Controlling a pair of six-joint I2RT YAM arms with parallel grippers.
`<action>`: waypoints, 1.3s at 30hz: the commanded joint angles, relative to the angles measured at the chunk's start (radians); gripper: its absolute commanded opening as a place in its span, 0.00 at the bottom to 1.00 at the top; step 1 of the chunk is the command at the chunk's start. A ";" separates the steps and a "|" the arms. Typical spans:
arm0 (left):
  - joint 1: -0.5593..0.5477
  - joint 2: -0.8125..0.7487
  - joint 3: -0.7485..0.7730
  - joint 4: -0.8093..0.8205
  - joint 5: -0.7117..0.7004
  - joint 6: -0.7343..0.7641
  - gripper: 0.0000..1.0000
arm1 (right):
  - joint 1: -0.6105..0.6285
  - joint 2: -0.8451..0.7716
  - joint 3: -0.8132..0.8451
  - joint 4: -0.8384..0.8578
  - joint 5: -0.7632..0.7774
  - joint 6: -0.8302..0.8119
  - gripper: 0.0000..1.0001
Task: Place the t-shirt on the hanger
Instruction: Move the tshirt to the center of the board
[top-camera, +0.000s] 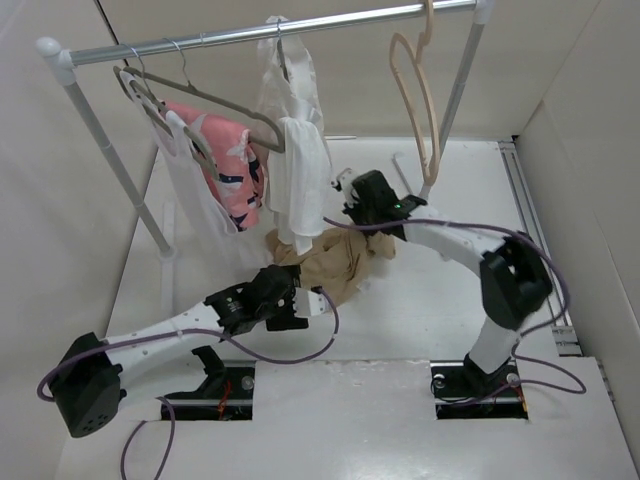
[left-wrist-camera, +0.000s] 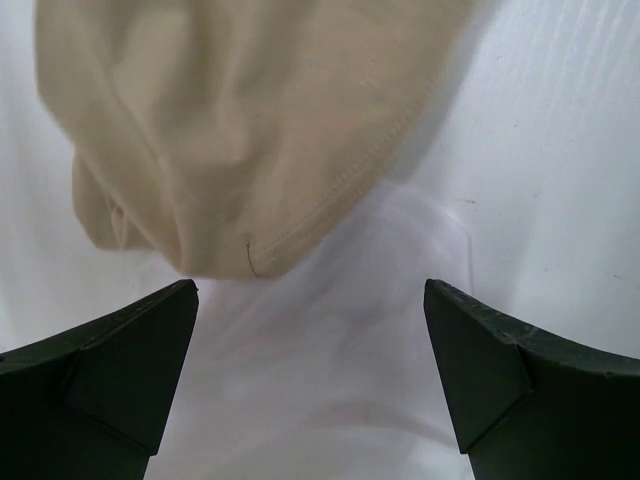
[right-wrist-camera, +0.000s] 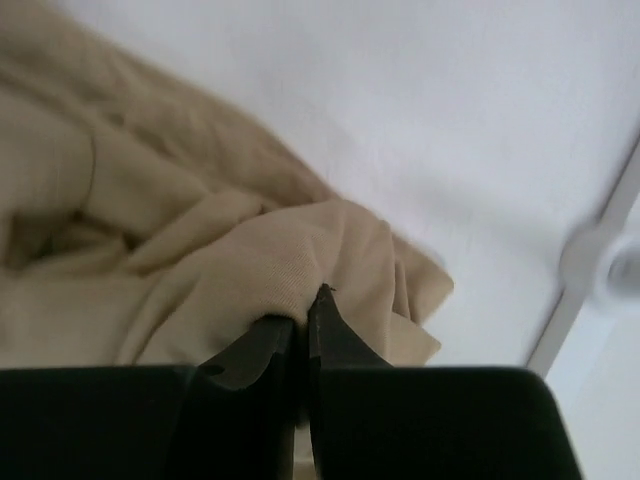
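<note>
Bright, even light with faint shadows on the white table (top-camera: 430, 310); wrist views soft, the right one blurriest.

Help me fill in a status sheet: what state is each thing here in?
t-shirt: crumpled on the table, on no hanger.
peach hanger: hanging from the rail, bare.
left end effector: open, empty, just short of the t-shirt's hem.
right end effector: shut on a fold of the t-shirt.
white garment: hanging from the rail.
pink patterned garment: hanging from the rail.
</note>
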 joint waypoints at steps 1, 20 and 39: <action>-0.002 0.057 0.034 0.112 0.019 0.074 0.94 | 0.038 0.188 0.241 -0.074 0.034 -0.121 0.07; -0.002 0.432 0.045 0.331 0.031 0.238 0.41 | -0.006 -0.066 0.050 -0.079 0.004 0.071 0.98; -0.415 0.133 0.272 -0.022 0.488 -0.058 0.00 | -0.141 0.097 -0.015 0.132 -0.309 0.105 0.61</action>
